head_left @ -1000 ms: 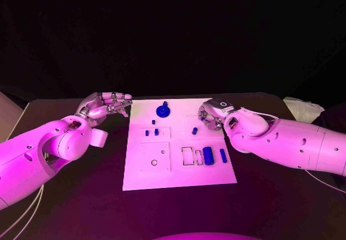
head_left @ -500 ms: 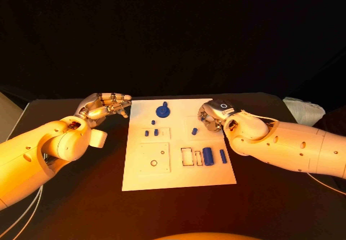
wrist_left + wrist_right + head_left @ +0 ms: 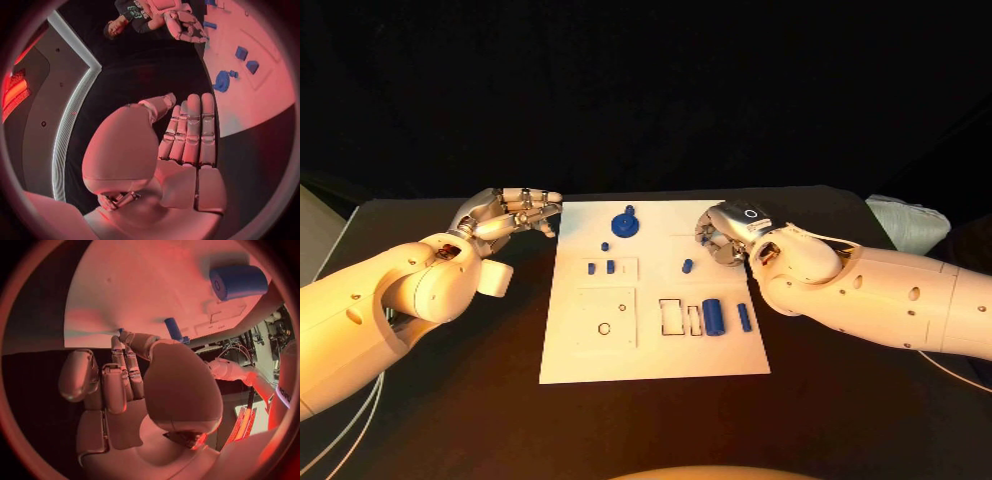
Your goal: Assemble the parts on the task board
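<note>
From the head camera, the flat white rectangular task board [image 3: 655, 290] lies mid-table, carrying small blue plastic parts: a round knobbed piece [image 3: 626, 223] at its far edge and a stubby cylinder [image 3: 714, 316] nearer the right arm. The silver left hand [image 3: 511, 211] hovers beside the board's far left corner, the silver right hand [image 3: 724, 233] over its far right edge.

The left wrist camera adds that the left hand's fingers [image 3: 190, 131] lie straight, pressed together, holding nothing.

The right wrist camera shows the right hand's fingers [image 3: 122, 371] extended side by side over the board, most likely holding a small blue piece.
</note>
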### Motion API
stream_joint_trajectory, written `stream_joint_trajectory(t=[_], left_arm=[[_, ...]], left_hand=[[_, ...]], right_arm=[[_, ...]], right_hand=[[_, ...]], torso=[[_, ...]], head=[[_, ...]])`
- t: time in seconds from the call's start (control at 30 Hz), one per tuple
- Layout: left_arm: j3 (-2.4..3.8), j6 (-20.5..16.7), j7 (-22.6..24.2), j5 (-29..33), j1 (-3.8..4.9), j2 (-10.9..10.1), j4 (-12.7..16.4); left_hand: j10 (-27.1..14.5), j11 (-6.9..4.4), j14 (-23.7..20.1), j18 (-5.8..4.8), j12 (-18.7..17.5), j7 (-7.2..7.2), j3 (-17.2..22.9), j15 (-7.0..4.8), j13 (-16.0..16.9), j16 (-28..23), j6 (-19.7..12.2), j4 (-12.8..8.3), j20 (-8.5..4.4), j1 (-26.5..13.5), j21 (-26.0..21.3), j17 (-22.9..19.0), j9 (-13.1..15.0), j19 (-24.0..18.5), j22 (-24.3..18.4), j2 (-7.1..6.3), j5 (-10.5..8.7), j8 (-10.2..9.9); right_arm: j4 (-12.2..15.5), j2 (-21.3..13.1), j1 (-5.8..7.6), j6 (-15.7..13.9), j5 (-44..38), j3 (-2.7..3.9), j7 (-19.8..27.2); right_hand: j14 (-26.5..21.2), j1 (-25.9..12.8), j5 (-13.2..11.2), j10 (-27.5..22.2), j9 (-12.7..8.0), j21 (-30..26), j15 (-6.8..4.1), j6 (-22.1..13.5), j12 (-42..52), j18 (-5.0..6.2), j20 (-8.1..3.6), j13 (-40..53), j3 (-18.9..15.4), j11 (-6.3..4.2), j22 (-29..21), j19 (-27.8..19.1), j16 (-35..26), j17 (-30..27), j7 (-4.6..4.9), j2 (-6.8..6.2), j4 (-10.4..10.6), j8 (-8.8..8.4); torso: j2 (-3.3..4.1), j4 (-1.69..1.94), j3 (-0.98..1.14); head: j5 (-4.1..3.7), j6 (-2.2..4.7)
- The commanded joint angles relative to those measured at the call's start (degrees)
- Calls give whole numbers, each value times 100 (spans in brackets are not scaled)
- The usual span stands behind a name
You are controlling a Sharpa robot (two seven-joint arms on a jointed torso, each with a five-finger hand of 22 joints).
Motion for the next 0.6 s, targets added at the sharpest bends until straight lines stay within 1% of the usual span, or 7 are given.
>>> stream_joint_trajectory(t=[0.03, 0.2, 0.37, 0.5, 0.6], left_arm=[[5, 78, -3, -26, -4, 1, -4], [5, 81, -12, -26, -5, -1, -11], [5, 82, -16, -26, -5, 0, -15], [5, 83, -19, -26, -5, 0, -17], [5, 83, -20, -26, -6, 1, -20]], left_hand=[[-42, -4, 37, 85, 30, 15, -41, -9, -5, -34, -21, -4, -2, 0, -32, -7, -7, 54, -8, 27, 16, -33], [-57, 0, 37, 85, 29, 18, -45, -7, -8, -38, -34, -3, -1, 3, -38, -8, -11, 58, -14, 26, 16, -41], [-64, 2, 37, 84, 29, 20, -48, -5, -10, -40, -40, -3, -1, 4, -41, -9, -13, 60, -17, 24, 16, -45], [-70, 3, 37, 84, 29, 22, -50, -4, -11, -42, -45, -3, 0, 5, -43, -9, -15, 61, -19, 23, 16, -48], [-70, 3, 37, 84, 29, 22, -50, -4, -11, -42, -45, -3, 0, 5, -43, -9, -15, 61, -19, 23, 16, -48]], right_arm=[[86, -37, 24, -109, 209, 19, 135], [214, -142, 83, -92, 374, 47, 194], [346, -228, 114, -78, 467, 67, 230], [544, -322, 131, -93, 534, 88, 253], [733, -380, 135, -106, 569, 99, 265]], right_hand=[[313, -31, 7, 199, 6, 39, -54, 7, 14, 28, -42, 4, 4, -175, 6, 59, 39, 158, 37, 50, -8, -5], [312, -36, 21, 201, 6, 33, -53, 6, 12, 30, -42, 1, 4, -174, 1, 58, 38, 156, 39, 48, -8, -6], [312, -36, 21, 201, 6, 33, -53, 6, 12, 30, -42, 1, 4, -174, 1, 58, 38, 156, 39, 48, -8, -6], [314, -41, 31, 201, 6, 43, -53, 6, 11, 27, -42, -2, 4, -173, 10, 61, 42, 162, 40, 46, -9, -7], [314, -41, 31, 201, 6, 43, -53, 6, 11, 27, -42, -2, 4, -173, 10, 61, 42, 162, 40, 46, -9, -7]], torso=[[-2, -4, -2], [1, -9, -2], [-2, -2, -4], [-2, 4, -7], [-3, 2, -8]], head=[[5, 7], [5, 3], [6, 4], [15, 2], [49, 14]])
